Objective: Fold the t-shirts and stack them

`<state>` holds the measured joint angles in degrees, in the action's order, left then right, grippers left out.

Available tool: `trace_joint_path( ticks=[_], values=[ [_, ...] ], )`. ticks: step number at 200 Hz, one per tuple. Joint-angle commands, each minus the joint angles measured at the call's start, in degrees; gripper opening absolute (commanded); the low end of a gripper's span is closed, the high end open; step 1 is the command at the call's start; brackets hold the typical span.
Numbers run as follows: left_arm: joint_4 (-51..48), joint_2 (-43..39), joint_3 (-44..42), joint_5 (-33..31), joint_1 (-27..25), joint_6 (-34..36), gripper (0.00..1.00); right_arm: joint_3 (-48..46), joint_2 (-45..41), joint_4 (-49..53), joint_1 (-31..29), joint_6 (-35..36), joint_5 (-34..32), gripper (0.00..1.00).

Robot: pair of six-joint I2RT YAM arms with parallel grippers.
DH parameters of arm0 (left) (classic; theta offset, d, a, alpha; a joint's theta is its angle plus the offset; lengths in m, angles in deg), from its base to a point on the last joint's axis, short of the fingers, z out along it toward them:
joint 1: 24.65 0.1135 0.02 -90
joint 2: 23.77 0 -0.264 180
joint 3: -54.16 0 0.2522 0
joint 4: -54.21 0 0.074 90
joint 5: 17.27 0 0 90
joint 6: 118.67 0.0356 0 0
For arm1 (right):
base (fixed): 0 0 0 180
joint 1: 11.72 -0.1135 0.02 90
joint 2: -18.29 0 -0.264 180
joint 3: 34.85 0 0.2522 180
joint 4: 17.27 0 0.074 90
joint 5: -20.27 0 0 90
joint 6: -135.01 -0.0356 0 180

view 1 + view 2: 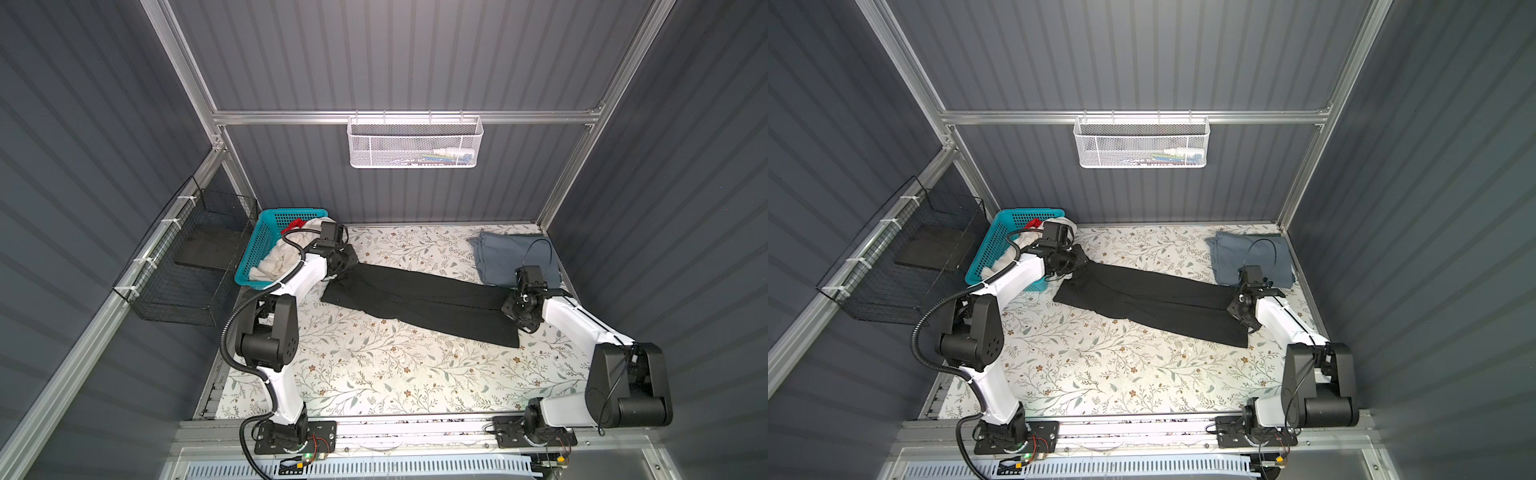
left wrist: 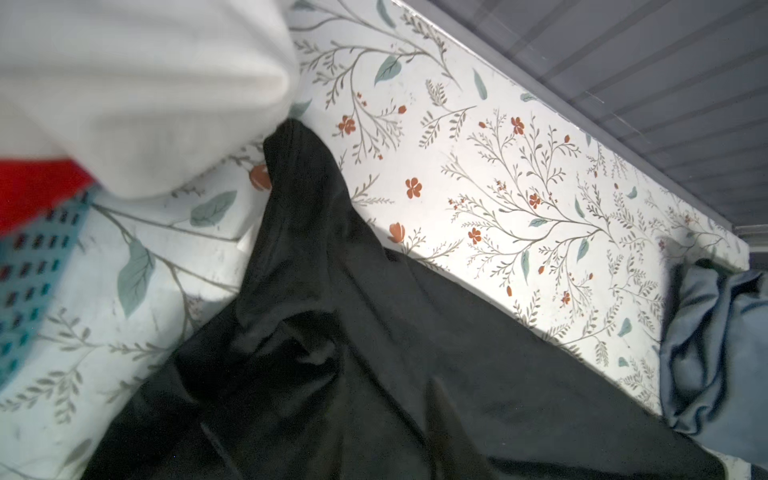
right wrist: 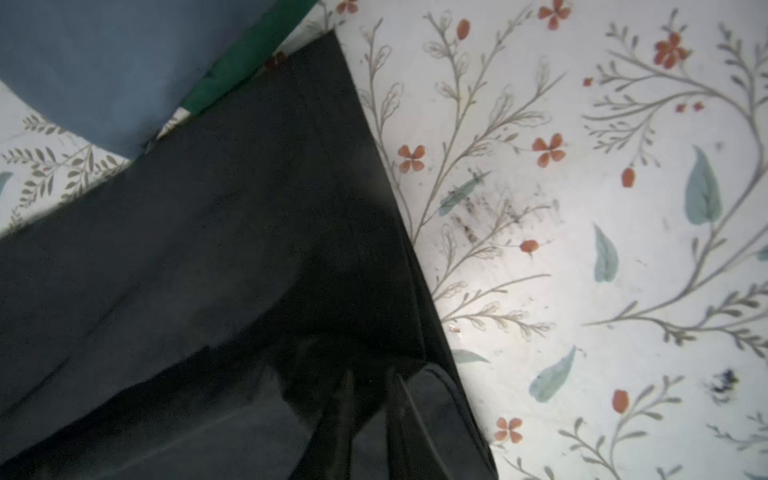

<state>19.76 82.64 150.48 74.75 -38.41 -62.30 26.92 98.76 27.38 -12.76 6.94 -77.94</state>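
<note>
Black tee (image 1: 419, 301): flat on the counter (image 1: 374, 374), a long narrow strip running slantwise from beside the basket toward the right edge.
L gripper (image 1: 341, 266): low at the strip's far-left end. Jaws hidden under the wrist, so wide or narrow, can't tell.
R gripper (image 1: 512, 308): over the strip's right end. Black on black, gap narrow, grip or not unclear.
Blue-grey tee (image 1: 511, 257): folded, far-right corner, just beside the strip's right end.
Basket (image 1: 255, 253): teal, far-left corner.
White tee (image 1: 282, 257): bunched in the basket.
Red tee (image 1: 293, 225): a scrap showing in the basket, next to the white.
</note>
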Motion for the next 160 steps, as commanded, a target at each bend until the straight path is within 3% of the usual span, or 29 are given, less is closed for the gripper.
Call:
trace_joint_path(
  ticks=[1, 22, 47, 66, 88, 125, 160],
  values=[
    [0.0, -4.0, 1.4, -1.5, 0.4, 2.5, 0.57, -0.2, -1.8, 2.9, 0.6, 1.0, -2.5, 0.34],
    [0.5, -6.8, 0.3, -0.4, 0.3, 3.3, 0.65, -0.5, -3.6, 3.2, 0.8, 1.3, -1.5, 0.49],
    [0.7, -10.6, -3.6, 1.4, -0.1, 3.3, 0.67, -1.7, -6.7, 1.8, 0.8, 0.8, 4.2, 0.77],
    [0.5, -13.8, -7.5, 1.8, -1.4, 3.7, 0.67, -2.5, -9.1, 1.2, 0.5, 0.6, 8.6, 0.93],
    [-0.9, -17.2, -11.7, 2.3, -2.6, 3.2, 0.67, -2.5, -12.3, 2.7, -0.7, 0.3, 9.0, 0.99],
    [-2.8, -21.7, -19.0, 2.9, -5.1, 2.9, 0.66, -2.1, -19.2, 1.9, -4.3, 0.9, 11.9, 0.99],
    [-1.7, -21.8, -25.6, 4.9, -5.8, 1.2, 0.65, -1.2, -19.9, -1.1, -7.9, -0.8, 15.9, 0.99]
  ],
)
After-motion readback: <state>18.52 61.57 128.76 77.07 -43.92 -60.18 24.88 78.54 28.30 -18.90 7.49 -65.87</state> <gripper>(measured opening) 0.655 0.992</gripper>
